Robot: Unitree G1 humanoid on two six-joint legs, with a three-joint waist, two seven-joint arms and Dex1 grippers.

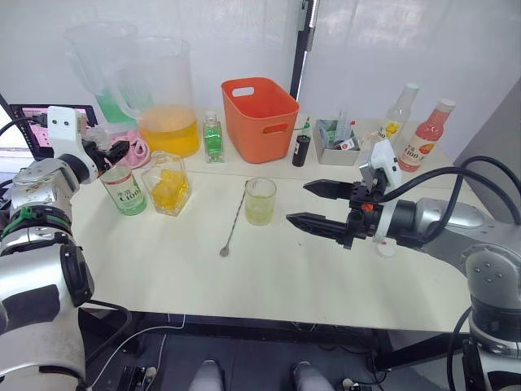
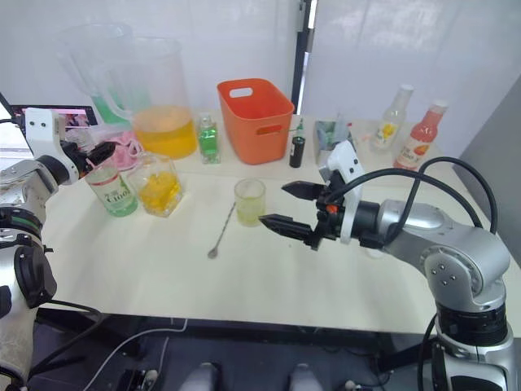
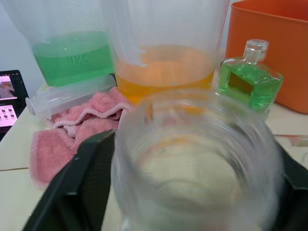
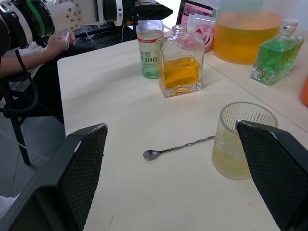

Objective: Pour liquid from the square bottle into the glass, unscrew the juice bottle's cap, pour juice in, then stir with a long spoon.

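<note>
Left gripper (image 1: 114,155) jaws clamp the green-labelled clear plastic juice bottle (image 1: 124,190), upright at left; right gripper (image 1: 313,204) jaws wide open, empty, just right of the ribbed clear glass tumbler (image 1: 260,200).

- The square bottle (image 4: 181,67) ahead of the right gripper (image 4: 183,178) is clear, with orange-yellow liquid.
- The glass (image 4: 239,139) beside its right finger is clear and ribbed, with pale yellow liquid.
- The long spoon (image 4: 178,147) is silver.
- The juice bottle (image 1: 124,189) in the left gripper (image 1: 102,152) has a green-and-white label.
- Beyond it: pink cloth (image 3: 72,126), small green bottle (image 3: 249,79), orange basket (image 1: 259,116).
</note>
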